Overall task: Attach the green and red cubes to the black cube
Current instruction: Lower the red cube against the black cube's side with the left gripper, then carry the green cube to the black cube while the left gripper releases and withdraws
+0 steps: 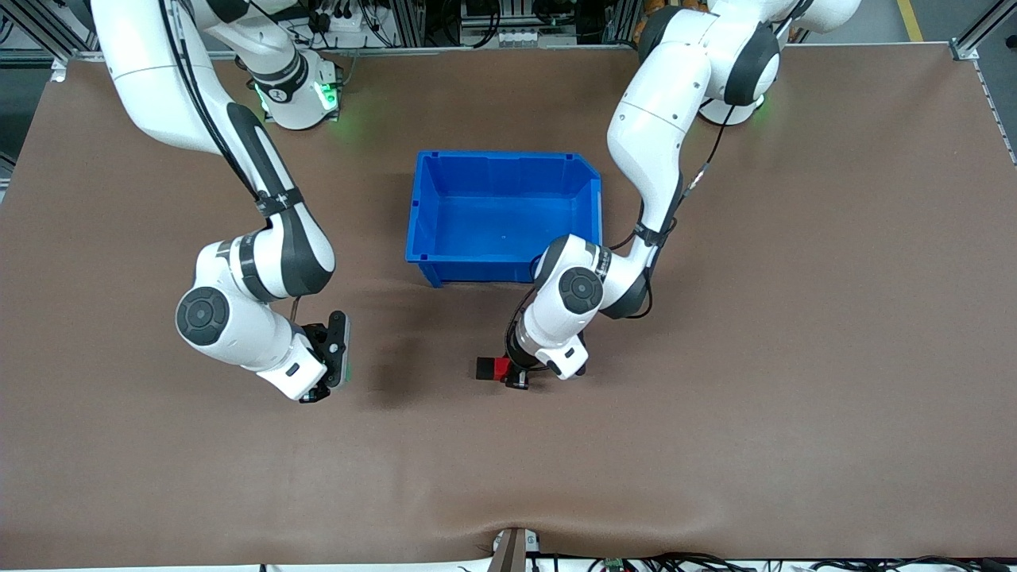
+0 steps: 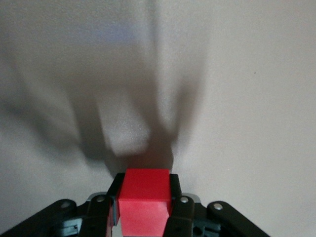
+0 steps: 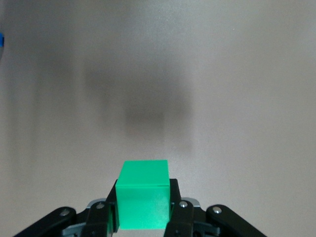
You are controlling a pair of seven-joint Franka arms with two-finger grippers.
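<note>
**Ana:** While both arms hang over the brown table (image 1: 715, 397), start with the big things. What's there?

**Ben:** The blue bin (image 1: 502, 208) sits mid-table, nearer the robots' bases than either gripper, with nothing visible in it. The left gripper (image 1: 516, 373) is over the bare table just on the front camera's side of the bin; the right gripper (image 1: 338, 357) is over the table toward the right arm's end.

**Ana:** What do they hold?

**Ben:** Each is clamped on a cube. The left wrist view shows the left gripper's fingers (image 2: 175, 197) pinching the red cube (image 2: 144, 200) by two facing sides. The right wrist view shows the same hold on the green cube (image 3: 144, 197).

**Ana:** And the black cube?

**Ben:** From the front, the black cube (image 1: 484, 368) shows as a dark block touching the red one on the side facing the right arm. I judge them already joined, though the seam isn't clear.

**Ana:** So what does the next move turn on?

**Ben:** The black cube's free face points toward the green cube, well apart from it across open table. The row's long axis runs along the table between the arms, so I'd expect green to come in along that line.

**Ana:** How do they look?

**Ben:** Small, plain, sharp-edged, matte, evenly coloured.
</note>
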